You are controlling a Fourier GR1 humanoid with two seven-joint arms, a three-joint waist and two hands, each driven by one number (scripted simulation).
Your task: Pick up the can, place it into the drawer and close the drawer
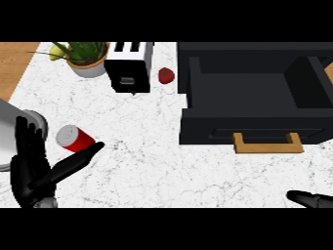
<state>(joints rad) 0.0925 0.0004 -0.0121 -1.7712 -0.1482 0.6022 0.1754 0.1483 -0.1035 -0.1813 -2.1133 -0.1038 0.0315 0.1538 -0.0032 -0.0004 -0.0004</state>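
Can [75,138] just beside left hand [29,168] — drawer [219,128] open (well apart)

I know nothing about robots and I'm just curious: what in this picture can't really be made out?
All in the head view:
The right hand is mostly cut off by the picture's right and lower edges, so its pose is unknown.
The can lies by the left hand; whether they touch cannot be told, and its label is too small.
The small red fruit beside the toaster is too small to name.
The drawer is dark inside, so little detail shows.
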